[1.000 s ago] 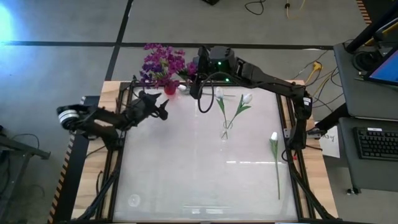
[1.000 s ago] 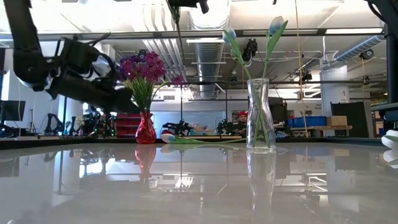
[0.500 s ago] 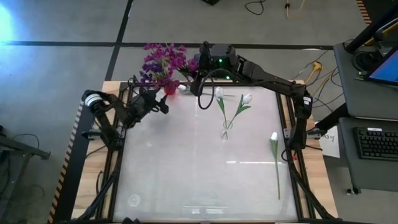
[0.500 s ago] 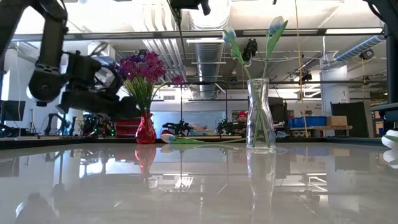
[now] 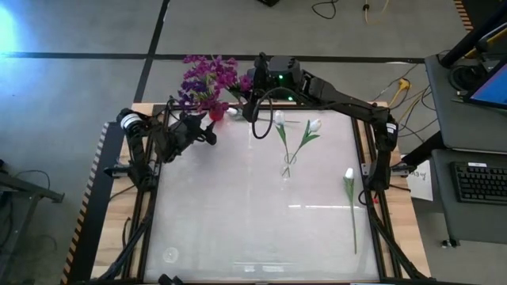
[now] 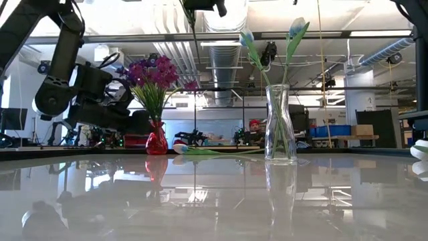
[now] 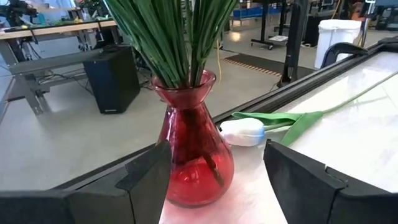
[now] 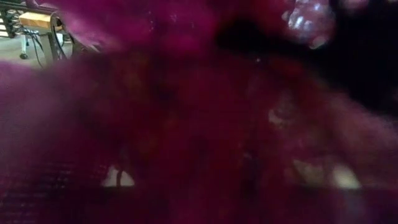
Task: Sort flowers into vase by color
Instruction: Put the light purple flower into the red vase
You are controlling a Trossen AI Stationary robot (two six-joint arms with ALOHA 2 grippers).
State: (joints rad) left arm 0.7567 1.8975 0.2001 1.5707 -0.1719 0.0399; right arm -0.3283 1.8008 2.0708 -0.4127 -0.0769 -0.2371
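A red vase (image 5: 216,112) at the table's far left holds purple flowers (image 5: 204,79). My left gripper (image 7: 216,149) is open and level in front of it, one finger on either side of the vase (image 7: 194,163), touching nothing. My right gripper (image 5: 252,85) is high above the far edge, shut on a purple flower (image 8: 186,112) whose stalk (image 6: 194,60) hangs down. A glass vase (image 6: 280,124) holds two white flowers (image 5: 315,125). One white flower (image 7: 244,132) lies beside the red vase, and another white flower (image 5: 350,207) lies at the table's right. My right gripper is shut on the purple flower up by its blossoms (image 8: 186,112), which fill the right wrist view and hide the place of contact. The fingers come in about level from the table's right. The stalk (image 6: 194,60) hangs straight down below them, clear of the table.
The glossy white tabletop (image 5: 238,222) lies bare toward the near edge. Black frame rails (image 5: 146,214) run along the table's sides. A desk with a keyboard (image 5: 482,182) stands beyond the right edge.
My left gripper has sunk and come closer to the red vase while its arm folded in toward the table's far left corner; it has stayed open.
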